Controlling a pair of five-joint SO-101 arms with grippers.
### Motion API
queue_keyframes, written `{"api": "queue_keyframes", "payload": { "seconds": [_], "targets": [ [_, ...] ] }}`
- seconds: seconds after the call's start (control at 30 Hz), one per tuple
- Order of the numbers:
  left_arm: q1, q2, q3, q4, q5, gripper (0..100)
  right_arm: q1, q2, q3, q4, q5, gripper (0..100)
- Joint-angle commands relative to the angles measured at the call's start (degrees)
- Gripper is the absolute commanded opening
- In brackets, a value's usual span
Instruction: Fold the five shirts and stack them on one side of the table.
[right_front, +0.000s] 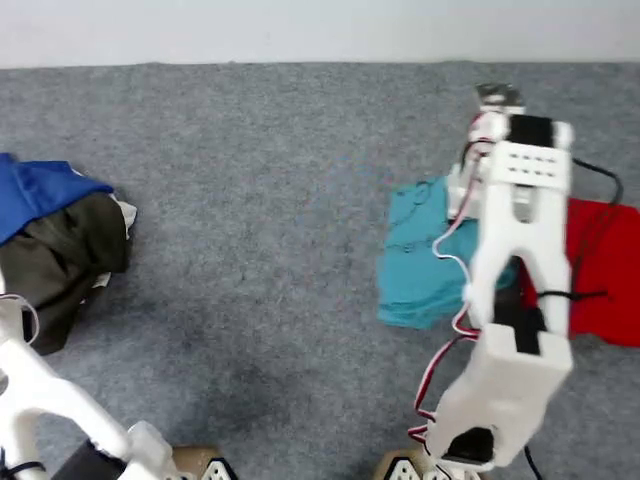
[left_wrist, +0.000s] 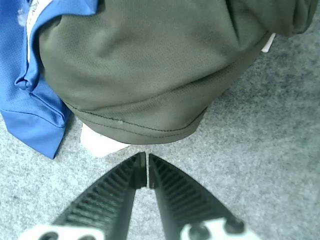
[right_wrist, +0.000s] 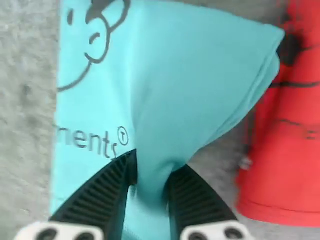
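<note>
Light: soft, even and fairly bright across the grey counter (right_front: 250, 200).
Shadows: faint and soft-edged, with a darker band under the olive shirt (left_wrist: 150, 65) hem and another beneath the raised teal shirt (right_wrist: 200, 90) fold.
Brightest area: the pale wall (right_front: 300, 30) strip in the high view.

- Teal shirt (right_front: 415, 265) with dark print, partly folded at table's right, one edge bunched upward.
- Red shirt (right_front: 605, 270), flat, just beside it.
- Blue shirt (right_front: 40, 190), olive shirt (right_front: 60, 255) and white shirt (left_wrist: 97, 142), heaped crumpled at left.
</note>
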Motion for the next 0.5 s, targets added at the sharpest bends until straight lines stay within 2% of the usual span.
{"api": "queue_keyframes", "payload": {
  "seconds": [0.0, 0.3, 0.47],
  "targets": [
    [0.6, -2.7, -2.3, -0.6, -0.4, 2, 4.0, -7.4, -1.0, 0.7, 5.2, 0.9],
    [0.6, -2.7, -2.3, -0.6, -0.4, 2, 10.0, -15.5, -1.0, -0.1, 13.2, 0.9],
    [0.6, -2.7, -2.3, -0.6, -0.4, 2, 14.4, -16.9, -1.0, -5.0, 13.8, 0.9]
  ]
}}
